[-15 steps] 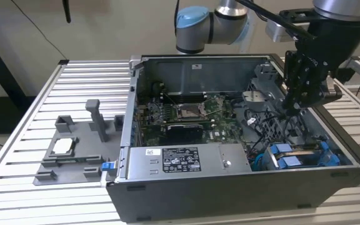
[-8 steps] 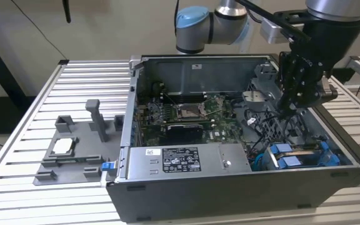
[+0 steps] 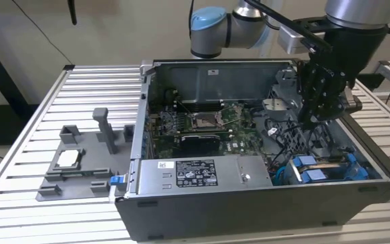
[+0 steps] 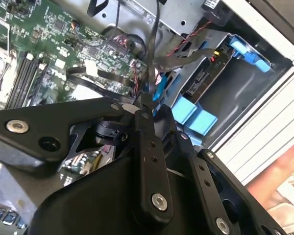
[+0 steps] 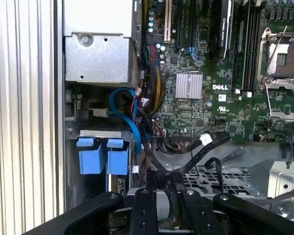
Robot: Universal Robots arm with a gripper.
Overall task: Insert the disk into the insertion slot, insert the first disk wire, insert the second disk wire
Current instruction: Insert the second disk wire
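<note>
Exterior view: my hand (image 3: pixel 312 122) hangs inside the computer case (image 3: pixel 249 213). It has a black wire (image 4: pixel 154 49) between its part-open fingers near the blue-framed disk (image 3: pixel 312 175).

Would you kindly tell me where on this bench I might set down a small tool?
The silver slatted table is bare along the exterior view's left edge, beyond the grey plastic fixture, and in the near strip before it. Inside the open dark computer case it is crowded: black cables and the gripper sit near the blue plastic tabs.
</note>
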